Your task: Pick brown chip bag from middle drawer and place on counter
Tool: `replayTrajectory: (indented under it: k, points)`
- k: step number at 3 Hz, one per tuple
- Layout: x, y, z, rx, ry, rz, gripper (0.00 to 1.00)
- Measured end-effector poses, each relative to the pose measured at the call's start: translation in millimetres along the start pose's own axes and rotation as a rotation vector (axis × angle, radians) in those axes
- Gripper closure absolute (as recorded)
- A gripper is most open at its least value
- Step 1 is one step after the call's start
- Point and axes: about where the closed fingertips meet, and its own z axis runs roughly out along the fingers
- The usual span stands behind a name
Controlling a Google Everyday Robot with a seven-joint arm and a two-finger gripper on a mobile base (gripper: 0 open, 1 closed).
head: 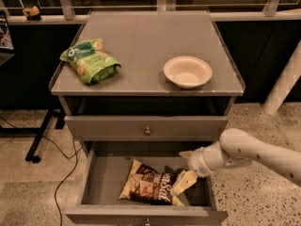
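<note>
The brown chip bag [148,188] lies flat on the floor of the open middle drawer [101,178], toward its front right. My gripper [181,169] reaches in from the right, low inside the drawer at the bag's right end. Its cream fingers [184,181] are spread apart, and the lower one touches or overlaps the bag's edge. The bag is not lifted. The counter [141,36] is the grey cabinet top above.
A green snack bag [89,60] lies on the counter's left side and a white bowl [187,71] sits on its right. The upper drawer [147,131] is closed. A white post [284,84] stands to the right. A black cable [61,173] runs on the floor to the left.
</note>
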Motion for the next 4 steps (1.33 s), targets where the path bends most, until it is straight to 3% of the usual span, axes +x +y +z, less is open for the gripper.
replayTrajectory:
  k: [2,4]
  points:
    - [4,0,4,0.015,-0.001,0.012,0.00]
    - [31,-16,32,0.028,-0.014,0.061,0.00]
